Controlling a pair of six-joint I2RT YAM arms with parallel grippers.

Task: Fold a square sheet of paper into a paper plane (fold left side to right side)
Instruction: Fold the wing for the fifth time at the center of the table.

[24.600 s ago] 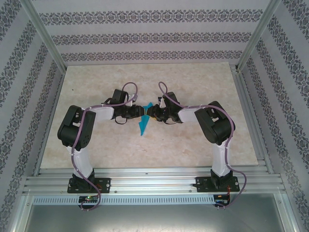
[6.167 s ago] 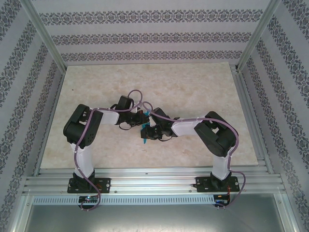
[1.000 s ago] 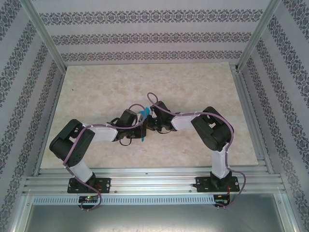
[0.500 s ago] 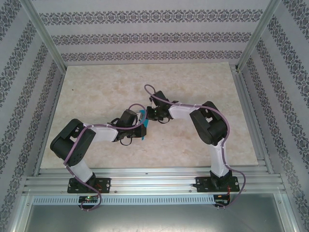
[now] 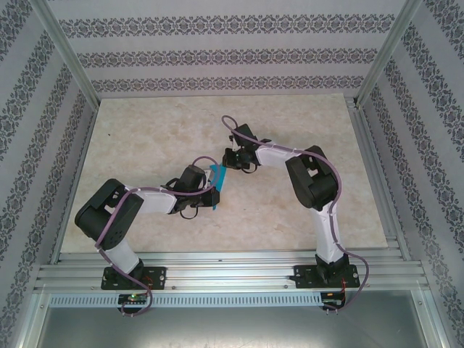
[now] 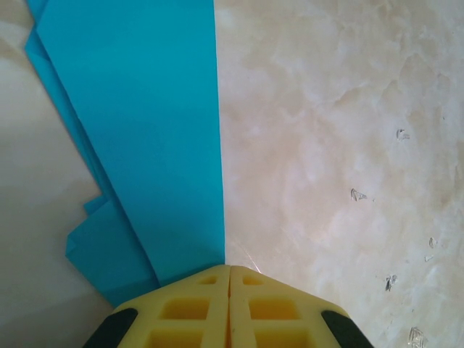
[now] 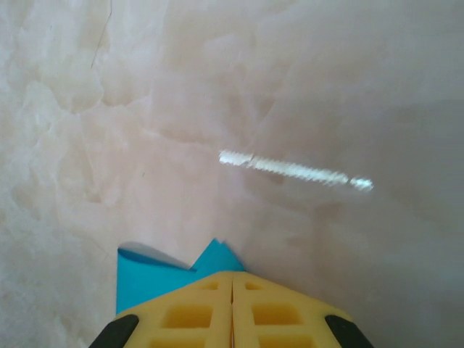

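Observation:
The cyan-blue paper [image 5: 218, 179] lies on the table as a narrow folded strip with layered edges, between my two grippers. In the left wrist view the paper [image 6: 145, 130] runs from under my left fingertips up to the top left, its straight right edge almost in line with the seam of the fingers. My left gripper [image 5: 212, 194] [image 6: 230, 270] is shut at the strip's near end, with no paper visible in the seam. My right gripper [image 5: 227, 161] [image 7: 232, 275] is shut at the far end, where a pointed corner of paper [image 7: 152, 279] shows from under its left finger.
The pale marble tabletop [image 5: 145, 130] spreads wide on all sides of the paper. Patterned walls and metal frame posts [image 5: 72, 65] close in the back and sides. A metal rail [image 5: 232, 272] carries both arm bases at the near edge.
My right gripper has slid toward the far side along the paper, and more of the blue strip now shows lying flat. The left arm has moved toward the near side.

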